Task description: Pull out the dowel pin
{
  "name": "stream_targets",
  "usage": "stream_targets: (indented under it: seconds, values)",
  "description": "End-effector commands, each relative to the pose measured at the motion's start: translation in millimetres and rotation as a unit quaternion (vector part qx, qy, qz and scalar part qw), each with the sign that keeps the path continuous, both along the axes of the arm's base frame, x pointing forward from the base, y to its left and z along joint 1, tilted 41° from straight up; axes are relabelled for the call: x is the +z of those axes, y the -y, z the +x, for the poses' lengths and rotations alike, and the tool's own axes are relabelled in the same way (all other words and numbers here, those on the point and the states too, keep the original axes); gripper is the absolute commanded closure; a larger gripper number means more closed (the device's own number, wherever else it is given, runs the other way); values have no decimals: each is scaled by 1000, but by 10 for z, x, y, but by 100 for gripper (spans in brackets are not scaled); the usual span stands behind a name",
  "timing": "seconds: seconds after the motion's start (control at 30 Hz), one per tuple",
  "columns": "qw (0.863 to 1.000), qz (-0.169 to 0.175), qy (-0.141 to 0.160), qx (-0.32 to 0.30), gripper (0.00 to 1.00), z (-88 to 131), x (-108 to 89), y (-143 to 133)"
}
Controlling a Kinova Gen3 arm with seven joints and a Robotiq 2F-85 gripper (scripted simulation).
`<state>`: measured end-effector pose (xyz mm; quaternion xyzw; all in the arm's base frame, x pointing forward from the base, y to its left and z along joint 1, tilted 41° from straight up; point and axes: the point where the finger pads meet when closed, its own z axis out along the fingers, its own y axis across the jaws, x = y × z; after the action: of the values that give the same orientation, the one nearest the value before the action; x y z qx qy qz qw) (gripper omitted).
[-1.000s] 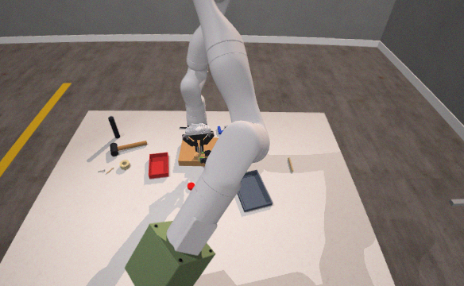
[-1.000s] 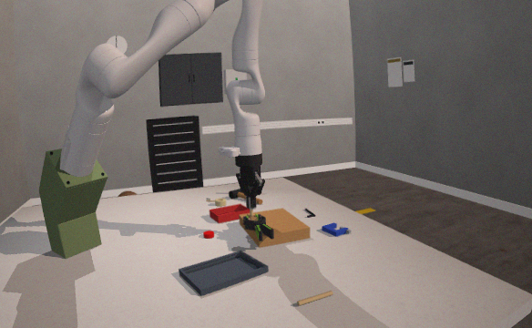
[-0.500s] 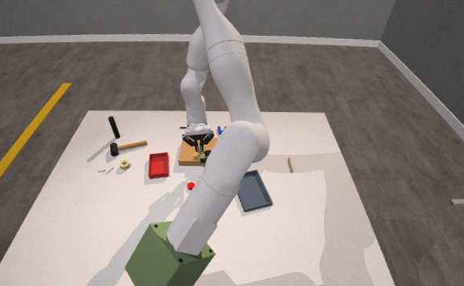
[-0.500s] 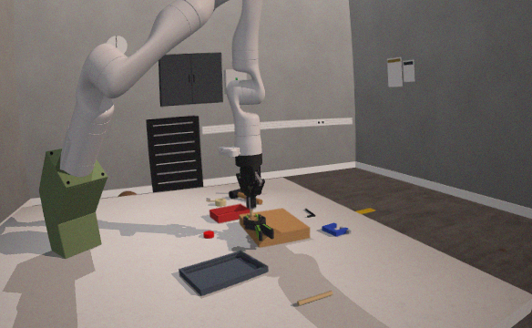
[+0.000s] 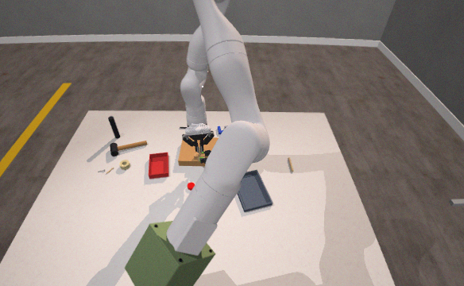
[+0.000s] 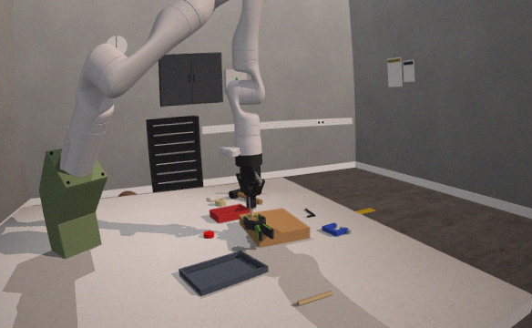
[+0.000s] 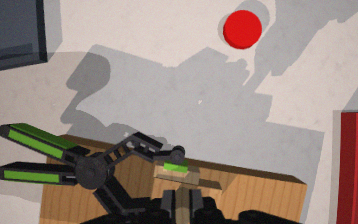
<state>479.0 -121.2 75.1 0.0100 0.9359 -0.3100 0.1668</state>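
Observation:
The wooden bench board (image 6: 277,225) lies mid-table and shows in the wrist view (image 7: 180,192) too. The black spring clamp (image 7: 80,167) with green handles lies at the board's near edge, and its green-padded jaw rests on the small wooden block (image 7: 177,182). The clamp also shows in the exterior view (image 6: 259,228). My gripper (image 6: 250,205) points straight down over the block. It is shut on the pale dowel pin (image 7: 182,200), which stands upright between the fingers. The pin's lower end is hidden, so I cannot tell whether it is clear of the hole.
A red disc (image 7: 242,29) lies on the table in front of the board. A red tray (image 5: 158,164) is to the left and a grey tray (image 5: 253,191) to the front right. A loose dowel (image 5: 290,164), a blue piece (image 6: 332,229), a mallet (image 5: 128,147), a black cylinder (image 5: 114,126) and a tape roll (image 5: 125,164) lie around.

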Motion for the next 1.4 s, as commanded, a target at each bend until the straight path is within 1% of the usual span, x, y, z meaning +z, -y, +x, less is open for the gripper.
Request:
stream_targets:
  seconds: [0.0, 0.17, 0.33, 0.4, 0.73, 0.9, 1.37]
  values:
    - [1000, 4, 6, -3, 90, 17, -3, -21]
    - [1000, 8, 13, -13, 90, 13, 1, -24]
    - [999, 15, 27, -31, 90, 4, 9, -28]
    - [999, 15, 27, -31, 90, 4, 9, -28]
    - [994, 34, 62, -77, 90, -14, 42, -52]
    - [995, 34, 62, -77, 90, -51, 132, -122]
    - [995, 34, 62, -77, 90, -87, 218, -189]
